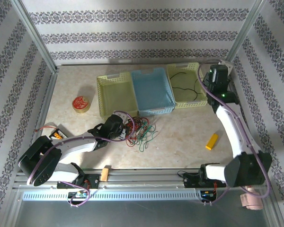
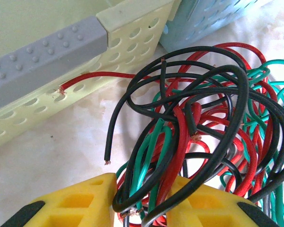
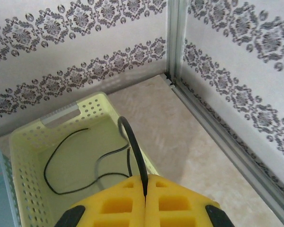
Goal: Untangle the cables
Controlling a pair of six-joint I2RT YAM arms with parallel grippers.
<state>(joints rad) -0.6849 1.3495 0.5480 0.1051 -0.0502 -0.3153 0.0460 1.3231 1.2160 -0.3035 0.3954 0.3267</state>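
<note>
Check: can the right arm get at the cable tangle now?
Probably not yet: right end effector is shut on a black cable over the right yellow basket; left end effector sits at the tangle.

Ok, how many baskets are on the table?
3, side by side at the far end: left yellow basket, middle blue basket, right yellow basket holding a black cable.

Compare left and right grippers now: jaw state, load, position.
The left gripper has its jaws held apart by a red, green and black bundle of cables; the right gripper has its jaws fully together on one black cable. Left sits at the mid-table tangle; right hangs above the right-hand yellow basket. Both have yellow fingers gripping wire.
</note>
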